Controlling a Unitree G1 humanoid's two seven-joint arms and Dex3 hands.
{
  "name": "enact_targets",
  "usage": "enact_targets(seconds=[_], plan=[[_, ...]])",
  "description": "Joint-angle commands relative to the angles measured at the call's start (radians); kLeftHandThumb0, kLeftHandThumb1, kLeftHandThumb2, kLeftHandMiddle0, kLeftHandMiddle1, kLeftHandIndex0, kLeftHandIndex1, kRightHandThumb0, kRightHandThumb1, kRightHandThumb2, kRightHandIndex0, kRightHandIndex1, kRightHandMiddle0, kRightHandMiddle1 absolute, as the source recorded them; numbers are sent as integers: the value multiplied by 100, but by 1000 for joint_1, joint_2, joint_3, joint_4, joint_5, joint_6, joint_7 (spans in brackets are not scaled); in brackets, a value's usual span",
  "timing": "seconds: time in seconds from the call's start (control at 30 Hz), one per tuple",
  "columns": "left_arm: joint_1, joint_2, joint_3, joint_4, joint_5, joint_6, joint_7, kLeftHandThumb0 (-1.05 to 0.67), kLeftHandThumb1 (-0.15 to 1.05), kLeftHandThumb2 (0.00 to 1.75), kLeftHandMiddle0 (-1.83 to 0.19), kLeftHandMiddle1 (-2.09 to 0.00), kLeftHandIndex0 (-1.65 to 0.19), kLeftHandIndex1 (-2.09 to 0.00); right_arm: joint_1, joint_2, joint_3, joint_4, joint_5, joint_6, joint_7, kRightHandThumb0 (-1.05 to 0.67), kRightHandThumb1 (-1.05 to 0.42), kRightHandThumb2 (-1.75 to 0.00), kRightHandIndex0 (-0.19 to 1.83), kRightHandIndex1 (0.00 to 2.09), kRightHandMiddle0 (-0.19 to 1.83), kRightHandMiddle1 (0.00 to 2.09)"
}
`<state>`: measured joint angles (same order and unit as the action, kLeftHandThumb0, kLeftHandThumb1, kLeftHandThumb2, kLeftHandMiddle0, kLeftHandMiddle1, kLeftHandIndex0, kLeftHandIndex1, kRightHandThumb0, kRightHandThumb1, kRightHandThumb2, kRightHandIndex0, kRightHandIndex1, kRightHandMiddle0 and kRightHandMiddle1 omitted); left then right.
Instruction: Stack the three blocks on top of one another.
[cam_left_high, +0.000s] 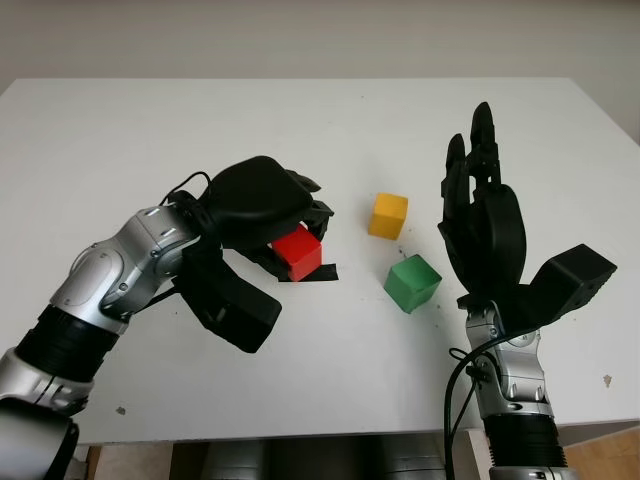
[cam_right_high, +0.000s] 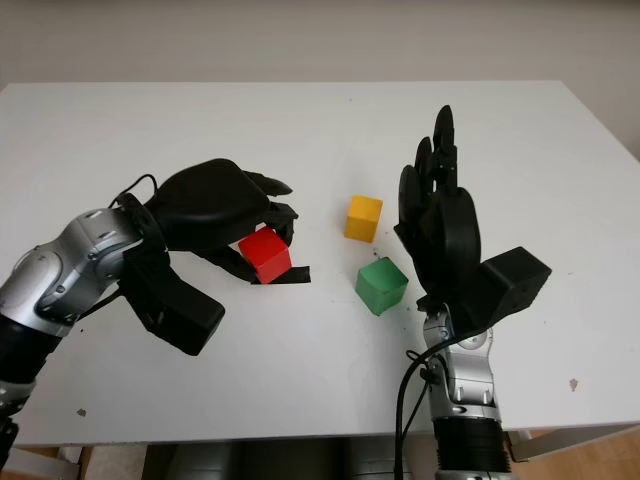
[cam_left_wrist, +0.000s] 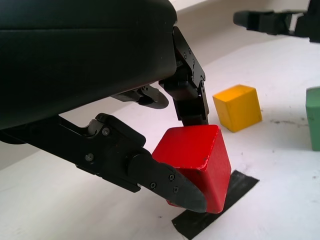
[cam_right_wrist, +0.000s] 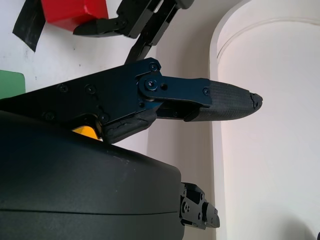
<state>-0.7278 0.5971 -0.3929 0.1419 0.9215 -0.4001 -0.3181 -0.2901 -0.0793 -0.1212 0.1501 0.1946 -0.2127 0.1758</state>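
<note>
1. The red block (cam_left_high: 298, 252) sits gripped in the left hand (cam_left_high: 262, 205), its fingers (cam_left_wrist: 165, 179) closed around it, above a strip of black tape (cam_left_high: 318, 274) on the white tabletop (cam_left_high: 320, 130).
2. The yellow block (cam_left_high: 387, 215) and green block (cam_left_high: 412, 282) lie just apart, nearby.
3. The right hand (cam_left_high: 482, 215) hovers open beside them.

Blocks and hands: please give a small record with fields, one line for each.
red block: gripped by the left hand, tilted, over the black tape strip
yellow block: on the table, free
green block: on the table, nearer than the yellow block, free
right hand: open, raised beside the green block
stack: not yet begun
</note>
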Motion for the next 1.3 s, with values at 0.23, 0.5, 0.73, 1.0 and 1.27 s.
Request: enact_targets(seconds=[0.23, 0.5, 0.73, 1.0, 1.27], plan=[[-119, -37, -143, 146, 170, -106, 157, -46, 84, 4, -39, -4, -74, -94, 9, 8, 8, -40, -8, 20, -18, -81, -105, -49, -19, 1, -19, 2], [-158, -43, -170, 224, 156, -163, 186, -47, 84, 6, -37, -5, -66, -113, 16, 8, 12, -51, -16, 23, -28, -81, -105, -49, -19, 1, -19, 2], [-156, -35, -166, 228, 122, -181, 162, -46, 86, 6, -37, -5, -63, -110, 16, 4, 16, -55, -26, 32, -36, -81, -105, -50, -19, 2, -19, 2], [-148, -25, -164, 213, 126, -164, 138, -73, 90, 6, -19, -4, -37, -79, 16, 2, 13, -57, -20, 37, -32, -81, -105, -50, -19, 1, -19, 2], [-127, 7, -142, 170, 103, -163, 121, -88, 88, 5, 7, -3, -7, -3, 15, 0, 9, -57, -12, 43, -28, -81, -105, -50, -19, 2, -19, 2]])
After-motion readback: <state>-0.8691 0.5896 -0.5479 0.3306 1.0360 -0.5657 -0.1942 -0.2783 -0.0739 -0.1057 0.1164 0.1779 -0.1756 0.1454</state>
